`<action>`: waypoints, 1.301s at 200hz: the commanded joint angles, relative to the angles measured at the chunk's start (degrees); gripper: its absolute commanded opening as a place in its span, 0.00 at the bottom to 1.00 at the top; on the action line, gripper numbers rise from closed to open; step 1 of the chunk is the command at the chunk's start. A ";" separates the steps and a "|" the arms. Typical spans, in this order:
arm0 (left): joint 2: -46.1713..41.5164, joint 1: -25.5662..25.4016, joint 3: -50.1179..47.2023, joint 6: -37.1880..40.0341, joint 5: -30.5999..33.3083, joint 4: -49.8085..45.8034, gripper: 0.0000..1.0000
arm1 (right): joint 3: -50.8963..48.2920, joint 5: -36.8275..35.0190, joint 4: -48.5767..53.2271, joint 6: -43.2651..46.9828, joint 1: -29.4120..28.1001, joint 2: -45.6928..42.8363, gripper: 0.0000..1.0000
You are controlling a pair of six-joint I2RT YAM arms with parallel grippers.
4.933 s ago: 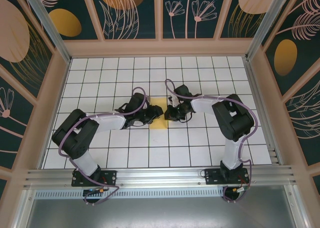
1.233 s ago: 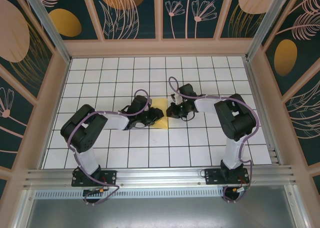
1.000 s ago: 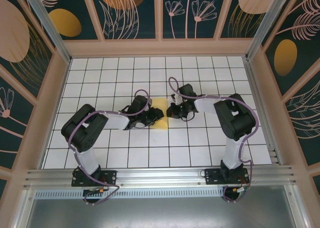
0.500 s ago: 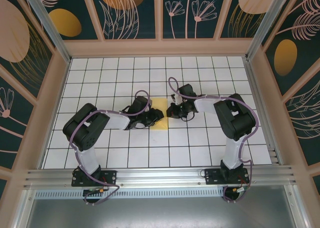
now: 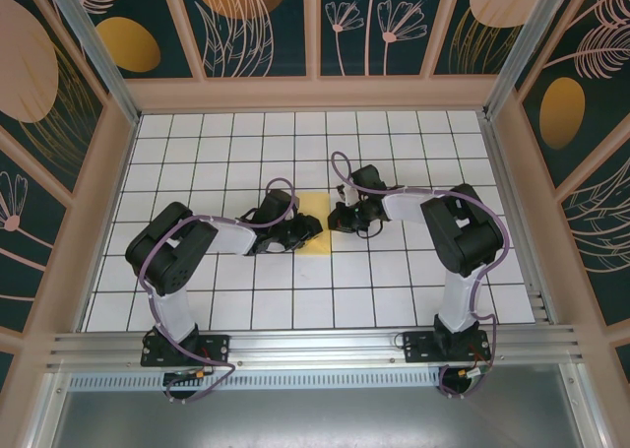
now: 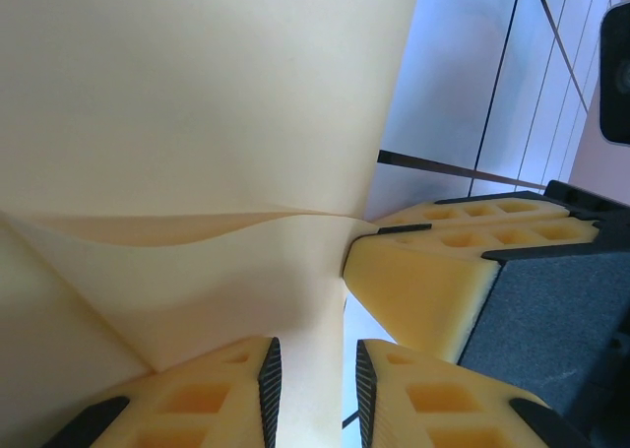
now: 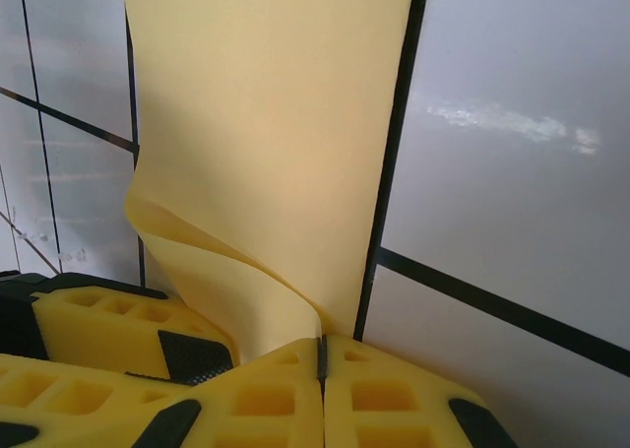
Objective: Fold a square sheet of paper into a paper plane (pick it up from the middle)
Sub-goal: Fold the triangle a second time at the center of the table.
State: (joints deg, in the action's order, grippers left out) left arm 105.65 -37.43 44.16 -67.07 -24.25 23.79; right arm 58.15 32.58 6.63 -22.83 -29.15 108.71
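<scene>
The square sheet of paper point(image 5: 315, 209) is yellow and lies mid-table, its near part lifted into a curling flap point(image 7: 226, 300). My right gripper point(image 5: 334, 220) comes in from the right. In the right wrist view it point(image 7: 321, 342) is shut on the paper's right edge, the flap running into the closed seam. My left gripper point(image 5: 313, 234) reaches in from the left. In the left wrist view its jaws point(image 6: 313, 352) stand slightly apart, a strip of the paper point(image 6: 197, 94) hanging in the gap against the left pad point(image 6: 269, 384). The right gripper's foam finger point(image 6: 423, 281) sits just beyond.
The white gridded table point(image 5: 394, 290) is walled by a wooden frame point(image 5: 315, 94) at the back and sides. Both arms bend inward, the left elbow point(image 5: 167, 256) and the right elbow point(image 5: 463, 231) over the table. A metal rail point(image 5: 315, 345) runs along the near edge.
The left arm's elbow has crept a little to the right. Both grippers and the paper have hardly moved over the last second.
</scene>
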 commanded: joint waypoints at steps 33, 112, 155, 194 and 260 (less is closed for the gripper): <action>0.97 -0.22 0.77 1.25 -0.63 -0.30 0.31 | 1.55 -1.73 1.50 0.59 -0.38 0.85 0.07; 0.84 -0.24 0.23 -0.80 1.73 -2.19 0.25 | 2.25 -3.69 2.06 -0.23 -0.49 -1.19 0.12; 0.81 -0.27 -0.30 -0.79 2.58 -3.54 0.23 | 0.48 -7.46 1.81 -1.32 -0.47 -6.37 0.17; 0.53 -0.23 0.00 -0.61 3.66 -4.95 0.22 | 0.91 -5.15 2.33 -0.90 -1.86 -5.53 0.16; 0.16 -0.29 -0.04 -0.99 4.65 -6.02 0.18 | 1.74 -3.24 2.68 -0.53 -1.88 -0.94 0.10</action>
State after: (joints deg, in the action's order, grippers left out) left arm 105.75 -37.52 44.21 -67.81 -21.89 22.20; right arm 58.87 27.94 7.94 -23.27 -30.85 105.62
